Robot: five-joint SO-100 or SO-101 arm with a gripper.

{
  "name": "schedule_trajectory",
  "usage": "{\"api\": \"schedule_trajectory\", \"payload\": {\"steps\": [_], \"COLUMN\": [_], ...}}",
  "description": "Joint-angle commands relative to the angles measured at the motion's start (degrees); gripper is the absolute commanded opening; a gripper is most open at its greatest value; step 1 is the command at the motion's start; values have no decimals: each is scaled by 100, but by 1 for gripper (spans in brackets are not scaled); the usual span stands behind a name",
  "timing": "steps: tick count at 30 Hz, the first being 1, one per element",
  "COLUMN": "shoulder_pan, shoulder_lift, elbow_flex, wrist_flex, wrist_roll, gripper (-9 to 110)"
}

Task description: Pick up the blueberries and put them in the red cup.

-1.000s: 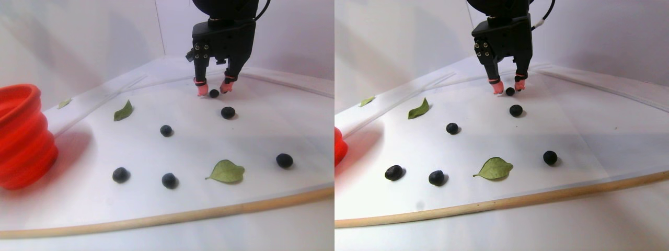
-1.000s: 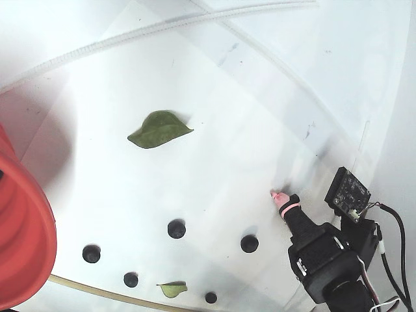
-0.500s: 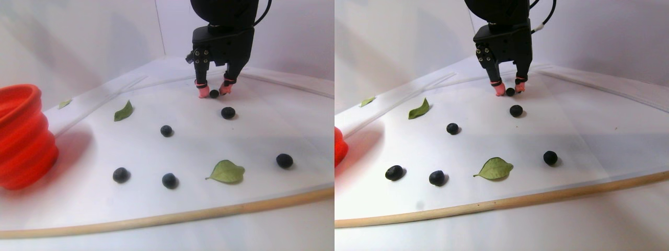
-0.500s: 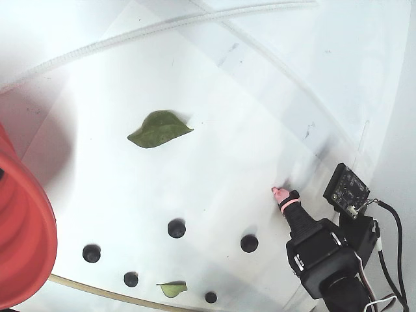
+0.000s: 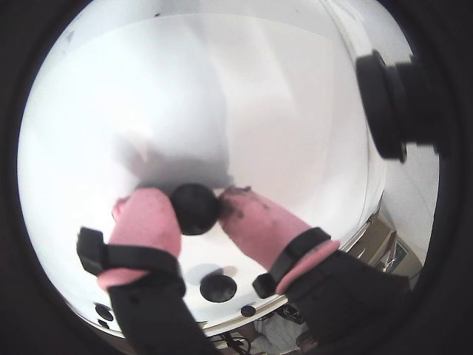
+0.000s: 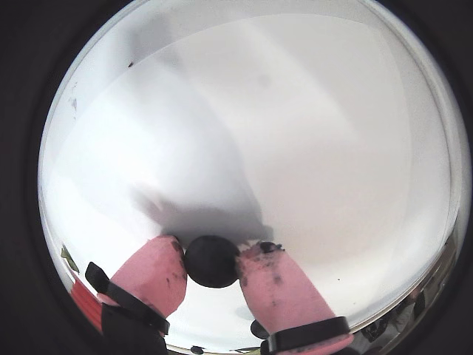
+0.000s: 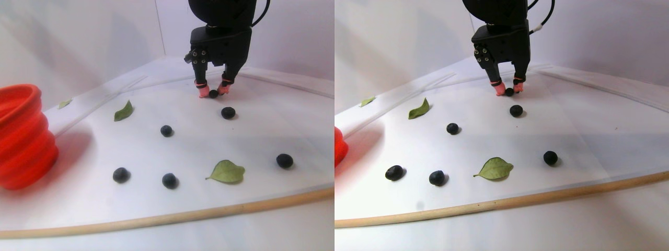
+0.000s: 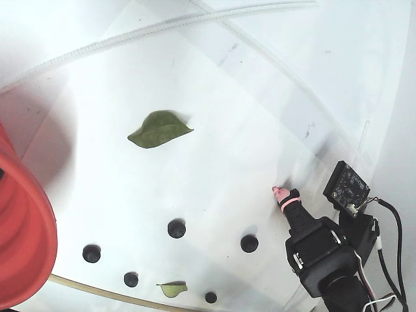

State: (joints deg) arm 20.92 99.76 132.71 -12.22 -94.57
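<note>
The gripper (image 6: pixel 211 260) is sitting low over the white sheet (image 7: pixel 251 136) at the far end of the work area, its two pink-capped fingertips (image 5: pixel 151 218) pressing against opposite sides of a single blueberry (image 6: pixel 211 261); in both wrist views the jaws are clamped on that berry, with no gap showing on either side. Whether the berry is clear of the sheet cannot be told.

Five more blueberries (image 7: pixel 166 130) are lying loose on the sheet, well apart from one another, among flat green leaves (image 7: pixel 227 171). The red cup (image 7: pixel 21 136) is standing at the left edge of the stereo pair view, well apart from the gripper.

Judgement on handling: the berry is appearing light, round and matte-skinned, likely soft and easily crushed, and liable to roll or squirt out if gripped off-centre. Hold is best taken across its widest part, with gentle pressure. The cup is looking like rigid ribbed plastic with a thick rounded rim, offering a wide target.
</note>
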Motion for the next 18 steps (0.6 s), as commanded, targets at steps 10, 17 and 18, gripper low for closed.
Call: {"api": "schedule_trajectory", "payload": {"steps": [10,17,18], "shoulder_pan": [-158,-316,-343], "shoulder_lift": [958,1274,1310], "elbow_flex": [167,176,149], "wrist_flex": [712,1187,1292], "wrist_roll": [53,185,229], "gripper": [12,12,12]}}
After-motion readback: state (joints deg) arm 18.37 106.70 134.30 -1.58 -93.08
